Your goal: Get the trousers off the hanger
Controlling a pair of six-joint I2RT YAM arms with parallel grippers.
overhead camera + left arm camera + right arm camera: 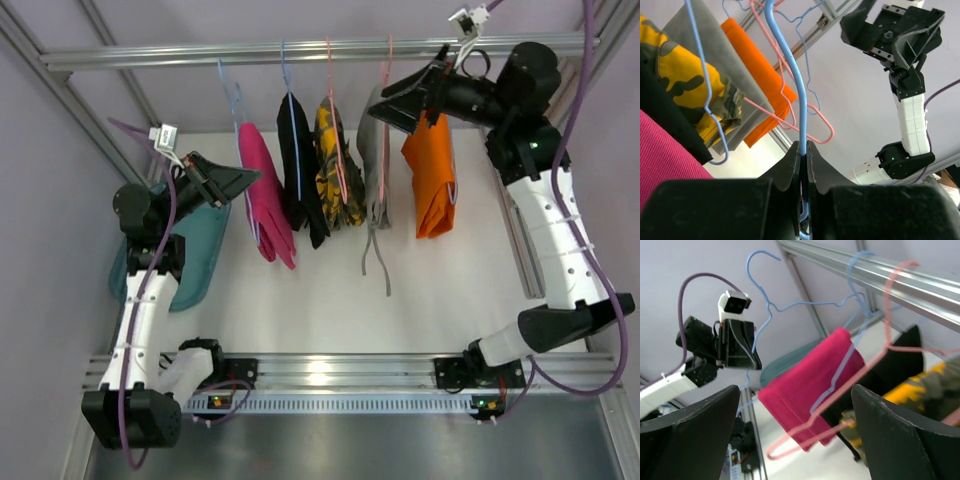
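**Top external view.** A metal rail (320, 50) ran across the far side of the white table (450, 290). Five garments hung below it on wire hangers. From left to right they were the magenta trousers (265, 200), the black trousers (300, 170), a camouflage garment (337, 165), a grey garment (375, 165) and an orange garment (432, 185). A teal garment (195, 255) lay flat on the table at the left, partly under the left arm. The left end effector (250, 182) sat against the left edge of the magenta trousers. The right end effector (392, 108) was raised near the rail, beside the tops of the grey and orange garments.

**Left wrist view.** The left end effector (804, 150) was clamped narrow on the wire of a blue hanger (790, 65), which rose straight up from between the fingers. The magenta trousers (665, 155) filled the lower left corner, with the black trousers (665, 117) just beside them. A pink hanger (795, 117) crossed behind the held wire.

**Right wrist view.** The right end effector (796, 390) stood wide and gripped nothing. The magenta trousers (810, 382) hung between its fingers in the frame but well beyond them. The pink hanger (885, 355) crossed in front of the magenta trousers. The black trousers (912, 342) hung to the right.
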